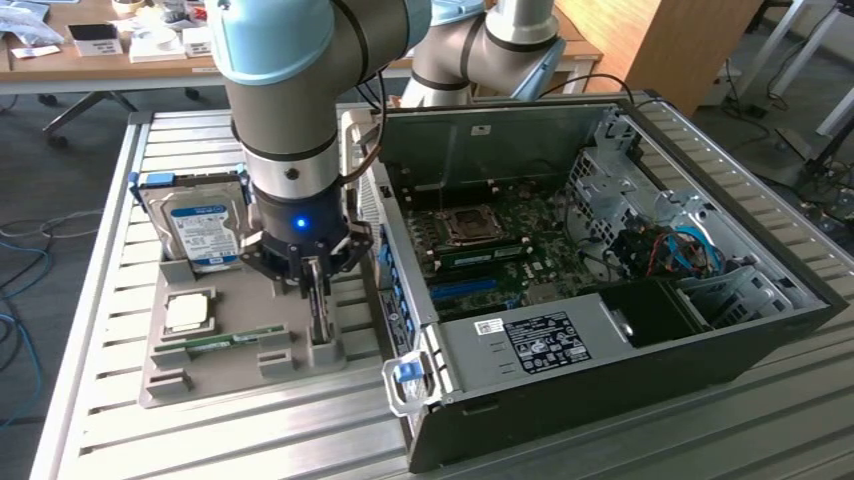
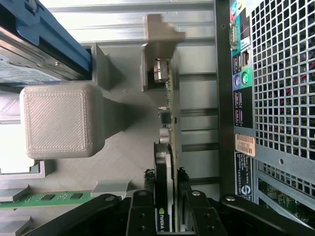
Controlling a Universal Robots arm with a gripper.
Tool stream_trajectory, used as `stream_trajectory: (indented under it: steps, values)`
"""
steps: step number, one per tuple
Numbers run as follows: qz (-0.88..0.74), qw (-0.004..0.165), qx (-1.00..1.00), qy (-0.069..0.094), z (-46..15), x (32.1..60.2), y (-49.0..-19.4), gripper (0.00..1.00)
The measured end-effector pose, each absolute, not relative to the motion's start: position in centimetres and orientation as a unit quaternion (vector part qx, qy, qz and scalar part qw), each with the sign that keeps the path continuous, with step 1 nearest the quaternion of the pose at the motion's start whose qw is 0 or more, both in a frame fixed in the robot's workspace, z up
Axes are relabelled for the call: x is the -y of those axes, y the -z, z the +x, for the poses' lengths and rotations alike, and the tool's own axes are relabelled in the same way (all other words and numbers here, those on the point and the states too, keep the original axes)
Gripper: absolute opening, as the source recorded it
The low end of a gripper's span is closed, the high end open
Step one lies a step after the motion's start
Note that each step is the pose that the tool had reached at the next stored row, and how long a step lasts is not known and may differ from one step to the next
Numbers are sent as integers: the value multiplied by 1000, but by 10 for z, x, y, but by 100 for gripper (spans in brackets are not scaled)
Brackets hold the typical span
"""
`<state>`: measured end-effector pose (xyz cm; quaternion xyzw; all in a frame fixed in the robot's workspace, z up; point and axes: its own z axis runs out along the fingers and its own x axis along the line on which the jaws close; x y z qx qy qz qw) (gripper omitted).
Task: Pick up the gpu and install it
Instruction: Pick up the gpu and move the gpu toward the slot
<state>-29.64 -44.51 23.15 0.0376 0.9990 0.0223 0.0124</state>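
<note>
Wrist view adds detail: my pincer (image 2: 166, 184) clamps both faces of the gpu (image 2: 171, 118), standing on edge in the gray tray (image 2: 123, 152) beside the computer case (image 2: 285, 73), green NVIDIA logo (image 2: 161, 219) on its cooler (image 2: 162, 164).

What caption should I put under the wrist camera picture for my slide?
Gripper closed on the gpu standing on edge in its grey holder, beside the computer case.

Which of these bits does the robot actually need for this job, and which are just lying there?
For the job: gpu, gripper, computer case.
Just lying about: hard drive, processor chip, memory stick.
</note>
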Motion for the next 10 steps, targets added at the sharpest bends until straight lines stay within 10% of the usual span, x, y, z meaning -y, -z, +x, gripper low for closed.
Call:
stream_trajectory:
  steps: [10]
  values:
    - [38,12,-999,-22,-296,445,-232,27]
